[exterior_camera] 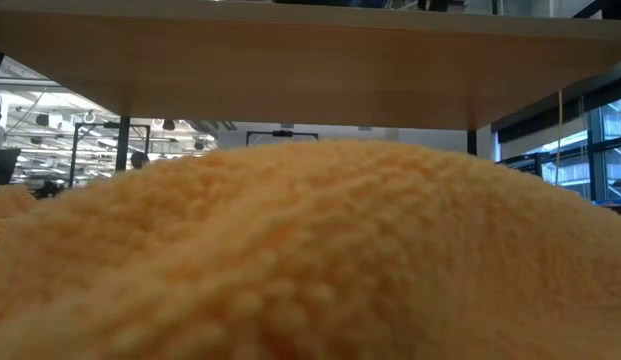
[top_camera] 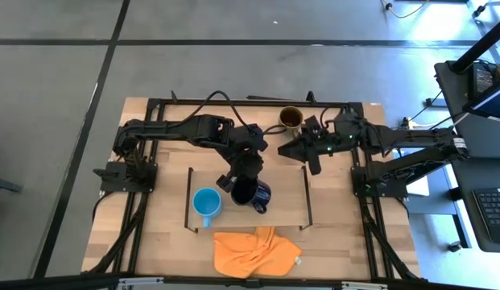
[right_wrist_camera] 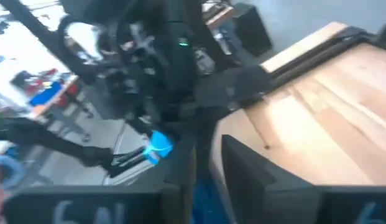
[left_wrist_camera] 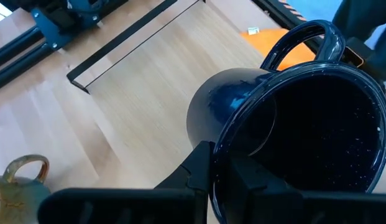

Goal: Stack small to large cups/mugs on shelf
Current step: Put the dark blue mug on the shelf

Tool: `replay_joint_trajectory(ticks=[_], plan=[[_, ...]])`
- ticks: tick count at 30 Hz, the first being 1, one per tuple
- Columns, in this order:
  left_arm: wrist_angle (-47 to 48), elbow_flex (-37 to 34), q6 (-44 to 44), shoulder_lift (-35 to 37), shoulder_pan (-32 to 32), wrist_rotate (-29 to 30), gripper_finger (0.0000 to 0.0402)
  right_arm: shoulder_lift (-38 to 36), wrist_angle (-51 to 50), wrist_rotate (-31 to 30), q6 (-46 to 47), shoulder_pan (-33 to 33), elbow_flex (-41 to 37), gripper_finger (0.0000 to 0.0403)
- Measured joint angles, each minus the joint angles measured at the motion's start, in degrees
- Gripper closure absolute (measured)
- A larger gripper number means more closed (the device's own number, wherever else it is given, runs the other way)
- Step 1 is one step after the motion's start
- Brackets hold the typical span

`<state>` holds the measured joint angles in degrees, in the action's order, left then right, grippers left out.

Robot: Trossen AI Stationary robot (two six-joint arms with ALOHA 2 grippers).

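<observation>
Orange cloth fills your low view | left gripper clamps black mug rim, centre shelf | right gripper above-right, grip unreadable.

- The high view is looking straight down on the whole table and both arms.
- The low view is sitting at table height, pressed close against the orange cloth.
- The left wrist view is looking closely at the dark mug.
- The high view is sharing that mug and the cloth.
</observation>
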<state>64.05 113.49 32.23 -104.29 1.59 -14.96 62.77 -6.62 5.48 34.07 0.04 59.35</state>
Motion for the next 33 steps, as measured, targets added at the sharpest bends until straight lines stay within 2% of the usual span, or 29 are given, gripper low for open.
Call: replay_joint_trajectory(ticks=[5, 15, 19, 33], plan=[[0.14, -0.02, 1.16, 0.0, -0.01, -2.09, 0.0384, 1.75, -0.63, -5.51, 0.76, 2.68, -0.02, 0.0394], [1.14, 0.0, 2.86, 0.04, -0.07, -2.69, 0.0383, 7.86, 3.63, -9.06, 7.01, 7.37, -0.02, 0.0398], [3.13, 0.0, 3.66, 0.04, -0.09, -2.69, 0.0383, 7.75, 1.86, -11.84, 8.74, 8.58, -0.02, 0.0399], [1.3, 0.0, 5.55, 0.04, -0.18, -2.69, 0.0383, 8.36, -0.6, -13.31, 17.35, 14.95, -0.02, 0.0401]])
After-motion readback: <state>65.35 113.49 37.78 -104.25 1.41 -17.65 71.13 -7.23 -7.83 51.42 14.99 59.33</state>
